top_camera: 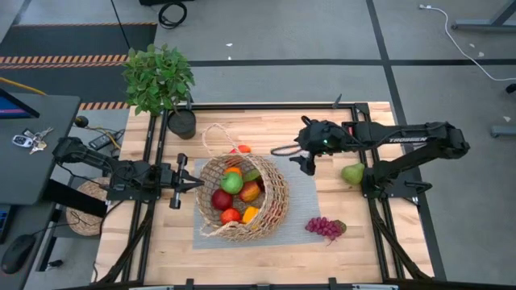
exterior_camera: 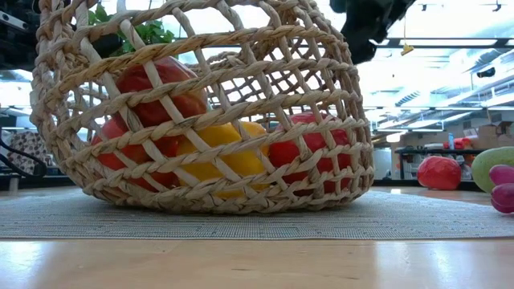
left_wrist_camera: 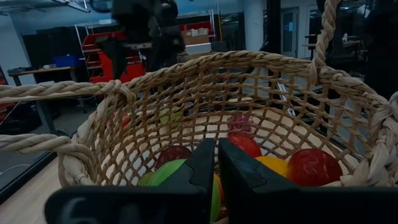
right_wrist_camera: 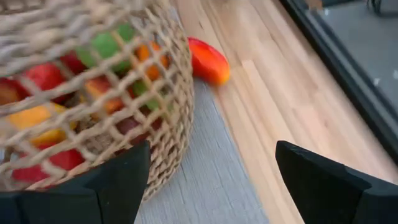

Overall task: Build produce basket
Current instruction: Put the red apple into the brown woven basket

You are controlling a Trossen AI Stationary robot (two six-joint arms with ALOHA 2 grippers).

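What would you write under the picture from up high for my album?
Wicker basket filled with fruit on a grey mat, pear and grapes waiting outside, a robot hand on each side.

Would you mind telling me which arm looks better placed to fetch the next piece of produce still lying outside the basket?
Probably the right. Its open right gripper is on the side of the pear and grapes. The shut left gripper sits at the opposite rim of the basket.

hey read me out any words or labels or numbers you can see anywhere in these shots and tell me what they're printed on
"TROSSEN", in pale letters on the right arm's forearm link, seen from the high view; small, only just readable.
No other readable text: the basket, the produce in it and the grey mat carry no print.
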